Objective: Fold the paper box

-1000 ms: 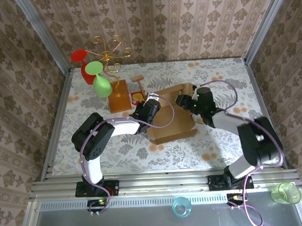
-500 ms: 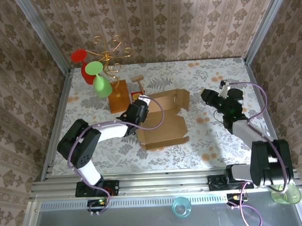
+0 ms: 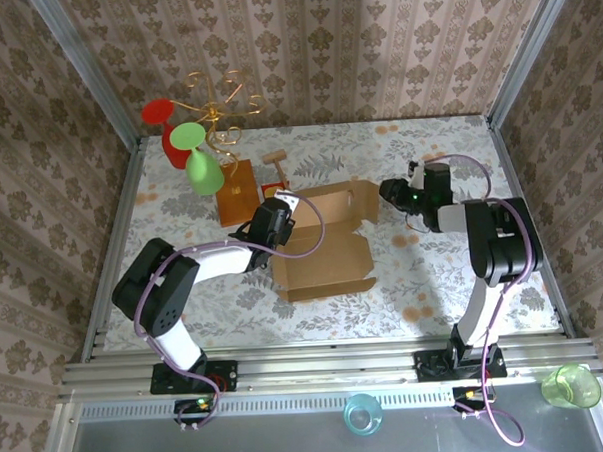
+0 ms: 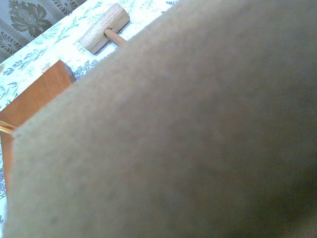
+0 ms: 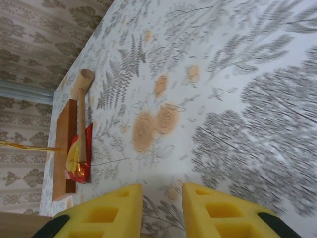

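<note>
The left fingers (image 3: pixel 273 225) clamp the paper box (image 3: pixel 328 265) by its left wall; the right fingers (image 5: pixel 114 208), apart and empty, have backed off, lid unfolded.

Black-white arms (image 3: pixel 223 257), purple cables (image 3: pixel 326 225); right tool (image 5: pixel 162 203) pads (image 5: pixel 106 210) yellow.

Table topped with a grey fern and orange blossom print (image 3: pixel 434 270), shallow brown corrugated cardboard paper box (image 3: pixel 328 255) lying open near its middle, orange-brown wooden board (image 3: pixel 237 192) toward the back left, red and yellow packet (image 3: pixel 273 194) between board and box, small wooden mallet (image 3: pixel 275 165) just behind the packet.
</note>
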{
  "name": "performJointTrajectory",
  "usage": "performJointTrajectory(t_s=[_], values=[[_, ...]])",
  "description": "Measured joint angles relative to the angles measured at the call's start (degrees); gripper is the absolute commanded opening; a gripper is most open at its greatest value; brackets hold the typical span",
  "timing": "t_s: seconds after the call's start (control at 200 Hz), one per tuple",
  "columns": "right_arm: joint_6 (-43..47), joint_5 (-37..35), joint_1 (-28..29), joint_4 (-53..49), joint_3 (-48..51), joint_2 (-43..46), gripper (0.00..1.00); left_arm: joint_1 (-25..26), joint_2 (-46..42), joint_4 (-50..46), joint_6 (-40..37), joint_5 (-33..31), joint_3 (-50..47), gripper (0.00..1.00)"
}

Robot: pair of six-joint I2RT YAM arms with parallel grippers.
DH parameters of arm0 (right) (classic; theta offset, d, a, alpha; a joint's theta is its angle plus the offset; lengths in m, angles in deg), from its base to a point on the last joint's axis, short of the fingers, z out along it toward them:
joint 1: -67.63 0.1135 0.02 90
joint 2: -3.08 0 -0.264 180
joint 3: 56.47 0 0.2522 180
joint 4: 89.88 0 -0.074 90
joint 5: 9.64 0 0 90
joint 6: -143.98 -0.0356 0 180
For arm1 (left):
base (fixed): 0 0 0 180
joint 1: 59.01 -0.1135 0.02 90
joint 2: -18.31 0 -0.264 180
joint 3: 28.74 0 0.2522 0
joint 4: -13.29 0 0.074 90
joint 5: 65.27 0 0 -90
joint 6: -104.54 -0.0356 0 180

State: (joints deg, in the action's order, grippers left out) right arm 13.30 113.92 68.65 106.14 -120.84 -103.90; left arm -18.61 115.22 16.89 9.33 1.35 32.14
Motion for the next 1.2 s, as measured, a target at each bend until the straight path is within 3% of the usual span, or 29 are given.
performJointTrajectory(t_s=[0.295, 0.54, 0.715, 1.2], values=[[-0.1, 4.2, 3.3, 4.0, 2.3, -0.4, 0.27, 0.2, 1.1, 0.0, 0.9, -1.6, 0.9, 0.0], [0.5, 4.2, 4.2, 4.8, 9.5, 5.2, 0.26, 1.0, 2.1, 0.0, 1.4, -3.6, 1.8, 0.0], [3.7, 3.7, 6.4, 4.2, 9.9, 9.2, 0.26, 1.3, 2.6, 0.1, 1.6, -4.0, 2.2, 0.0], [15.1, 1.2, 8.4, -0.8, 8.5, 9.7, 0.31, 1.6, 3.5, 1.1, 0.5, -4.5, 2.9, 0.0]])
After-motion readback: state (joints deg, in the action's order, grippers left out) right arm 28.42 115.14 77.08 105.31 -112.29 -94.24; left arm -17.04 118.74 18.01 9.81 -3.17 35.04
